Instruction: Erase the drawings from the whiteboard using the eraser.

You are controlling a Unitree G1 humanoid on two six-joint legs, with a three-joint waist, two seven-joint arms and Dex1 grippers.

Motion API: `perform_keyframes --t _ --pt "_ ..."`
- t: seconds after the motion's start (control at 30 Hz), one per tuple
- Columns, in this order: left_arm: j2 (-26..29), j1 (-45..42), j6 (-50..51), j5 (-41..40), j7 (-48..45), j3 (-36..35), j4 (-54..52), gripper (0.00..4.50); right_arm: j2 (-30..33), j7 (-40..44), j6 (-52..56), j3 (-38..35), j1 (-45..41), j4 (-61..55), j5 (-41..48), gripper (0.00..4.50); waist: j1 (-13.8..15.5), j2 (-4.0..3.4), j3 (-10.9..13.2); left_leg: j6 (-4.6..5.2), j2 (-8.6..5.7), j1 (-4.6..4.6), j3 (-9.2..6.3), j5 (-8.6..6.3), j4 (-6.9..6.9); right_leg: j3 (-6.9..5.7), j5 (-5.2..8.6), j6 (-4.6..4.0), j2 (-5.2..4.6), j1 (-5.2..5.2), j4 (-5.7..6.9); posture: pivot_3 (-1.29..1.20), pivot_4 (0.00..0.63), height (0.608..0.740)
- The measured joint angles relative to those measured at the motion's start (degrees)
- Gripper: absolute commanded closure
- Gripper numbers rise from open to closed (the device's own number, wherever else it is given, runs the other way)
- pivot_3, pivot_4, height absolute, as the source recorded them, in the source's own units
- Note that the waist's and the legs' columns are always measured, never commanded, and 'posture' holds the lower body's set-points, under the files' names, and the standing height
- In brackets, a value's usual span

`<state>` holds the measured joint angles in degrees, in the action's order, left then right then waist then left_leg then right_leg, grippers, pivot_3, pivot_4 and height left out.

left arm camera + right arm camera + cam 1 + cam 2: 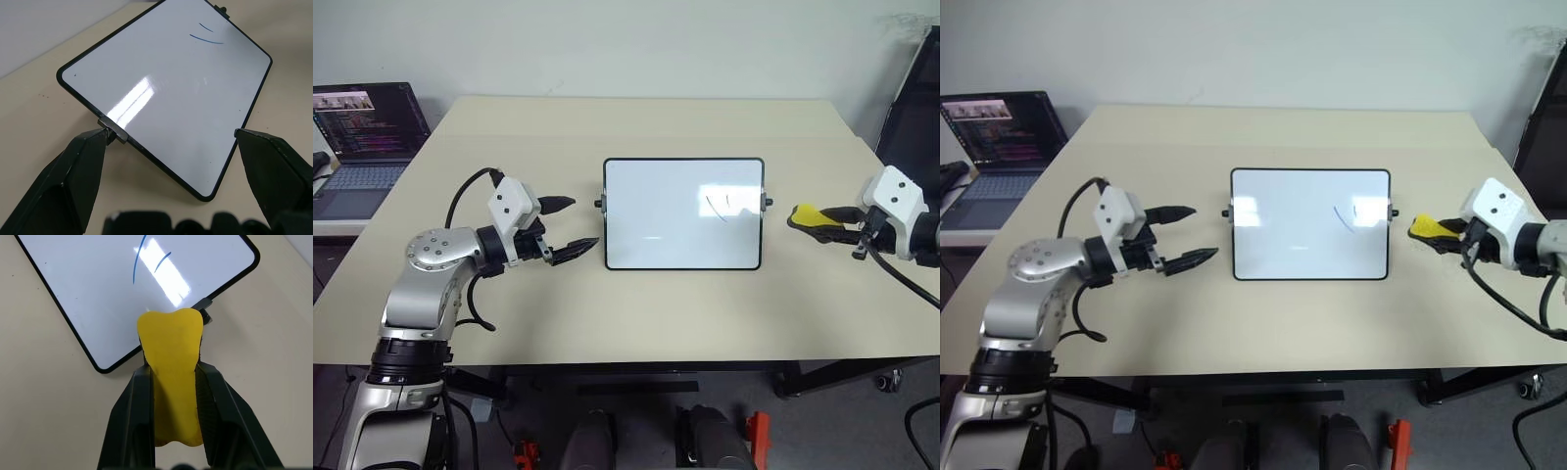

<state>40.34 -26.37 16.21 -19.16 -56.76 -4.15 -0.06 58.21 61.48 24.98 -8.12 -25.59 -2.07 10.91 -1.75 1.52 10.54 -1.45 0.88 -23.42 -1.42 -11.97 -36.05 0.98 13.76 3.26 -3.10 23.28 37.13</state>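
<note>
Plainly, the eraser (171,377) is pinched between the two black fingers of the right gripper (830,221), its yellow top face up and its front end sticking out past the fingertips. That gripper hangs above the table (656,313) near its right edge, pointing toward the whiteboard (683,213), with the eraser's tip just off the board's right side and not touching it. From the right wrist view the eraser's front end lines up with the small black knob (207,316) on that side of the frame.

The whiteboard lies flat around the middle of the table, its long sides running left to right. The drawings (719,206) are two short thin strokes in the right half of the white surface, nearer the far edge than the near one; in the wrist views they read as blue. The rest of the surface looks clean apart from glare.

The left gripper (574,223) is on the other side, its fingers spread wide and holding nothing, pointing at the board's left edge. Its tips sit just beside the left knob (113,131) without touching the frame.

A laptop (362,147) stands open beyond the table's far left corner, on a separate surface.
</note>
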Motion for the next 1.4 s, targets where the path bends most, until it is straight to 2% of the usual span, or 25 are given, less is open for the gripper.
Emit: perform_keyframes --t 0.2,0.3,0.43,0.67,1.0,1.17,1.4 --pt "0.01 -0.53 -0.06 0.14 -0.1 0.02 0.18 0.0 -10.87 -7.54 0.85 2.6 -11.6 0.32 -0.09 3.7 -0.48 -0.01 0.0 0.0 0.02 0.05 -0.02 0.01 -0.01 0.0 -0.03 -0.01 0.03 0.0 0.07 0.0 0.15 0.74" --pt "-0.31 -1.34 -0.22 0.28 -0.11 0.46 0.51 0.0 -19.3 -14.1 1.9 8.06 -16.37 1.98 -3.04 3.7 -0.46 -0.01 0.0 -0.01 0.01 0.03 -0.02 0.01 -0.02 0.01 -0.12 -0.17 0.02 0.0 0.07 0.0 0.15 0.74" --pt "-0.52 -1.49 -0.43 0.42 -0.11 1.03 0.52 0.0 -25.26 -21.95 3.37 13.68 -20.58 8.61 -8.5 3.7 0.14 -0.02 0.01 -0.01 -0.04 -0.14 -0.04 0.01 -0.01 -0.02 -0.2 -0.28 -0.01 0.12 0.03 0.0 0.15 0.74" --pt "-0.68 -1.34 -0.46 0.65 -0.08 1.27 0.67 0.0 -25.63 -24.33 3.37 15.68 -22.56 12.97 -12.12 3.7 0.6 -0.01 0.01 -0.01 -0.05 -0.39 -0.1 0.01 -0.04 -0.08 -0.24 -0.25 -0.02 0.28 -0.01 0.0 0.15 0.74" --pt "-0.74 -0.08 -0.45 0.72 0.16 1.28 0.57 0.0 -22.32 -23.9 2.75 16.98 -22.5 16.17 -16.04 3.7 -0.13 -0.02 0.01 -0.01 -0.04 -0.34 -0.08 0.01 -0.04 -0.06 -0.24 -0.25 -0.01 0.28 0.04 0.0 0.15 0.74" --pt "-1.21 -0.25 -0.46 0.8 0.4 1.47 0.59 0.0 -24.77 -22.87 4.09 20.24 -21.64 13.36 -17.24 3.71 -0.45 -0.01 0.0 0.0 -0.02 -0.17 -0.07 0.02 -0.05 -0.03 -0.24 -0.25 0.01 0.18 0.13 0.0 0.15 0.74" --pt "-1.32 -0.24 -0.45 1.1 0.43 1.52 0.57 0.0 -27.48 -17.53 9.19 26.28 -15.17 3.76 -16.32 3.8 -0.34 0.0 -0.01 0.0 -0.02 0.06 -0.08 0.02 -0.07 -0.03 -0.23 -0.24 0.02 -0.05 0.13 0.0 0.15 0.74"
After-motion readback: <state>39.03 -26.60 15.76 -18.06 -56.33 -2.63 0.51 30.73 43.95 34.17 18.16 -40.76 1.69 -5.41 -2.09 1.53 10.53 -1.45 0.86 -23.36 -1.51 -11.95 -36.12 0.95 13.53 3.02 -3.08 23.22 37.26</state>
